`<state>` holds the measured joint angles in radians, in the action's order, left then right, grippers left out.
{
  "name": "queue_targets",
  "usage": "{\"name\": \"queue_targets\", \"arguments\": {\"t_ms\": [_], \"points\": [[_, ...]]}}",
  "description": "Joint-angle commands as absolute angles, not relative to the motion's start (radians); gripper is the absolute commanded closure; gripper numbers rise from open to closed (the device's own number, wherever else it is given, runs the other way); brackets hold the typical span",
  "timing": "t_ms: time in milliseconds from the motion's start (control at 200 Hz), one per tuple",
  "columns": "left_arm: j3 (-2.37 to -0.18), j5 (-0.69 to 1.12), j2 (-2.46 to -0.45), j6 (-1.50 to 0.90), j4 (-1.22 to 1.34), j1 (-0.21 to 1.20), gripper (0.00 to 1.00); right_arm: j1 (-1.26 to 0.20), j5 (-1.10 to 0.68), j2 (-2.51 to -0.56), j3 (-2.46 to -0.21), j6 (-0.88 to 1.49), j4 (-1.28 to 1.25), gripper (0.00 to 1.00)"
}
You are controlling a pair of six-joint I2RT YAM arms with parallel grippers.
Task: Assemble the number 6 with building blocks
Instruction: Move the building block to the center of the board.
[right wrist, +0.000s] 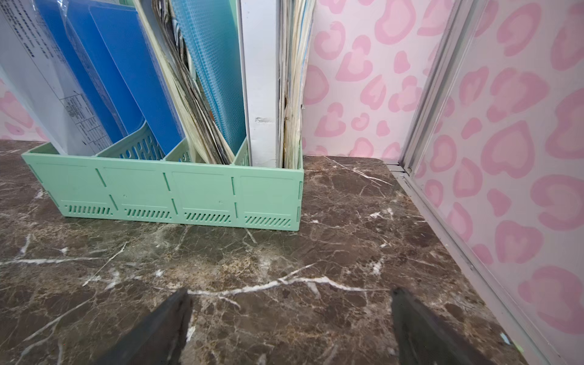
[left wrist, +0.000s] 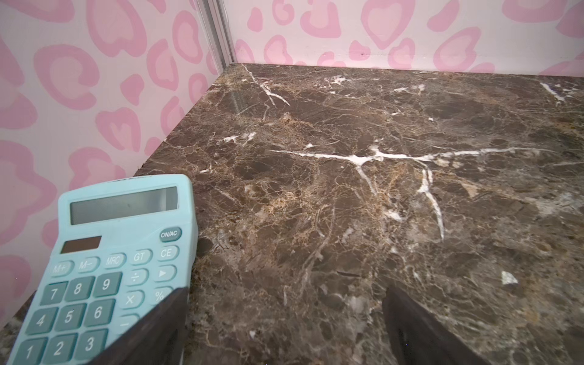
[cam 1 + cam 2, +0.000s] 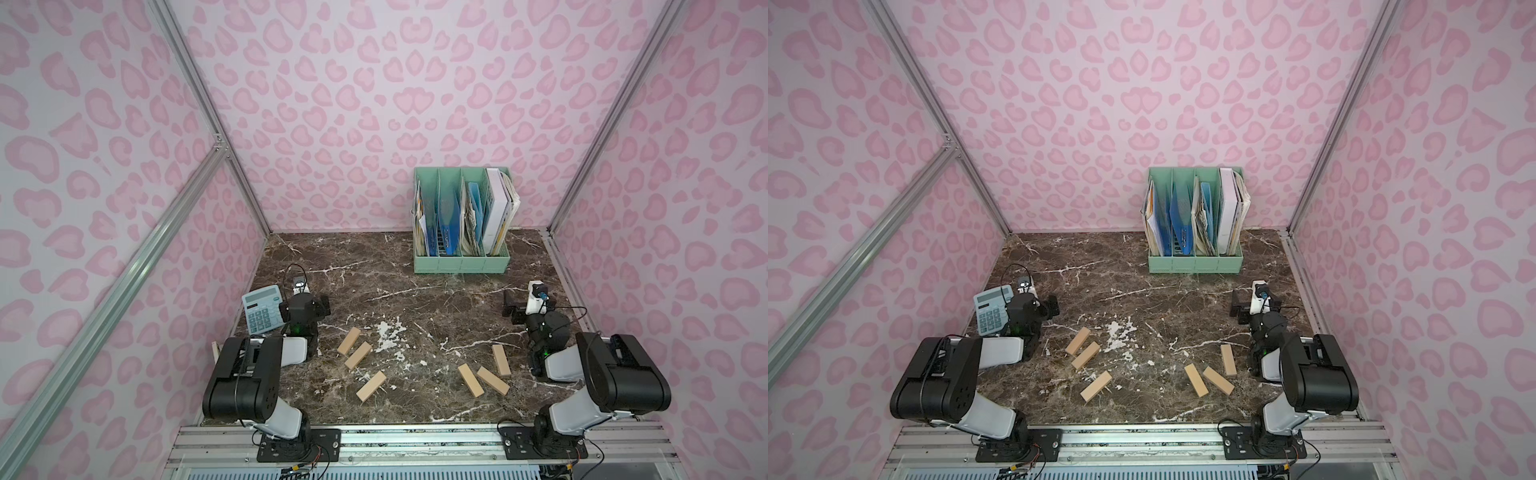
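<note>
On the marble worktop, the left gripper stood wide open and empty beside the calculator. The right gripper gaped equally wide, holding nothing. The six building blocks lay loose between them, untouched and in two groups of three.

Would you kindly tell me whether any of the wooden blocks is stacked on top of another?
No, all six building blocks lie flat on the marble table, none resting on another.
</note>
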<state>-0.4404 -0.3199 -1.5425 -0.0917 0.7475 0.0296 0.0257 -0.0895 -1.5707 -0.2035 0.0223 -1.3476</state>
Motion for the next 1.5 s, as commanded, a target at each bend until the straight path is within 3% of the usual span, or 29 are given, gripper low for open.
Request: {"name": "queue_targets", "arguments": {"t_ms": [0, 810, 880, 935, 990, 1050, 1140, 1210, 1345, 1495], "points": [[-0.445, -0.324, -1.538, -0.089, 0.755, 0.028, 0.01, 0.026, -0.076, -1.566, -0.201, 0.017, -1.368, 0.00], [-0.445, -0.323, -1.551, -0.080, 0.779, 0.027, 0.01, 0.029, -0.046, -1.570, -0.208, 0.029, -1.356, 0.00], [-0.437, -0.329, -1.538, -0.078, 0.779, 0.032, 0.01, -0.029, 0.158, -1.508, -0.220, 0.018, -1.317, 0.00], [-0.440, -0.344, -1.502, -0.029, 0.801, 0.040, 0.01, -0.106, 0.334, -1.359, -0.331, -0.018, -1.016, 0.00], [-0.531, -0.391, -1.405, -0.025, 0.565, 0.060, 0.01, -0.154, 0.405, -1.260, -0.489, -0.034, -0.726, 0.00], [-0.704, -0.448, -1.311, -0.117, 0.185, 0.083, 0.01, -0.165, 0.465, -1.209, -0.677, 0.132, -0.472, 0.00], [-0.931, -0.411, -1.270, -0.217, -0.181, 0.096, 0.02, -0.088, 0.116, -1.263, -0.966, 0.260, -0.132, 0.00], [-1.074, -0.297, -1.289, -0.191, -0.389, 0.132, 0.09, -0.090, 0.053, -1.359, -1.186, 0.248, 0.094, 0.00], [-1.314, -0.132, -1.435, -0.274, -0.858, 0.177, 0.27, -0.080, -0.086, -1.455, -1.420, 0.239, 0.308, 0.15], [-1.325, -0.004, -1.525, -0.338, -1.068, 0.189, 0.56, -0.080, -0.135, -1.433, -1.439, 0.254, 0.345, 0.13]]}}
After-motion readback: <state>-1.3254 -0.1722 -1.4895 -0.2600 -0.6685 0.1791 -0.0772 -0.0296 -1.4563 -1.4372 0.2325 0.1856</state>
